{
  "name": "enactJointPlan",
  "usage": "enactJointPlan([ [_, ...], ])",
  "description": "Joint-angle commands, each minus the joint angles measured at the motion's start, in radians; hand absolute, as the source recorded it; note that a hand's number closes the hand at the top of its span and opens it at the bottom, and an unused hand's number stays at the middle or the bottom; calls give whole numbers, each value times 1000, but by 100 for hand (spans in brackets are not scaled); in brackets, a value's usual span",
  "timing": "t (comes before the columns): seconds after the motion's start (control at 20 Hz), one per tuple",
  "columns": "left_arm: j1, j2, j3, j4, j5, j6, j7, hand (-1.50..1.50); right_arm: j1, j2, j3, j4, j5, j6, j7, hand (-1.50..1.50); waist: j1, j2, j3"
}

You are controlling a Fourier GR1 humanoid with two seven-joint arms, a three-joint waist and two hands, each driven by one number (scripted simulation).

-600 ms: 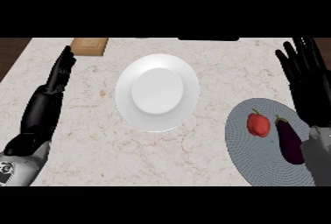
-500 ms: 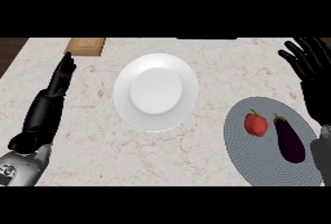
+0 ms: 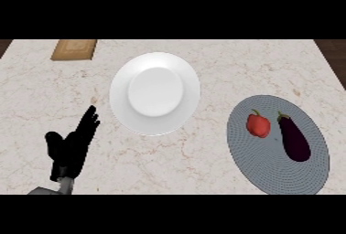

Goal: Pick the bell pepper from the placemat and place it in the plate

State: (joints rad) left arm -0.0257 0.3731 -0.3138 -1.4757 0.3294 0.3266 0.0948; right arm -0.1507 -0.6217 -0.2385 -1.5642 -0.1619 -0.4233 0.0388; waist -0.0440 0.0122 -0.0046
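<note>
Since the earlier frame the view has shifted: right hand is gone from sight, and left hand (image 3: pixel 69 148) now sits lower, near the bottom-left, fingers straight and spread a bit, thumb out to the side, holding nothing, pointing up & slightly right. White plate (image 3: pixel 154 93) lies up & to the right of its fingertips, apart from them. Red bell pepper (image 3: pixel 258 124) is well to the right of the hand, upright-ish on the grey round placemat (image 3: pixel 270 164), w/ a dark purple eggplant (image 3: pixel 294 138) just beside it on the far side. Wooden board (image 3: pixel 74 49) lies far ahead of the hand at the counter's (image 3: pixel 40 100) back edge.
</note>
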Motion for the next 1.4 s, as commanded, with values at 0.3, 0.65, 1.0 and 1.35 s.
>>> enactJointPlan([
  [0.3,20,-65,20,106,43,-82,13,0,269,101,-92,-155,48,-39,-174,-150,34,-13,4],
  [0.65,8,-73,-5,49,26,-49,66,0,424,-134,34,-257,145,178,111,-150,35,-12,2],
  [1.0,10,-52,24,86,36,-114,45,0,333,-232,154,-397,267,228,497,-150,51,-10,2],
  [1.35,11,-68,23,43,26,-128,79,0,102,-127,376,-356,439,226,731,-150,68,-8,4],
])
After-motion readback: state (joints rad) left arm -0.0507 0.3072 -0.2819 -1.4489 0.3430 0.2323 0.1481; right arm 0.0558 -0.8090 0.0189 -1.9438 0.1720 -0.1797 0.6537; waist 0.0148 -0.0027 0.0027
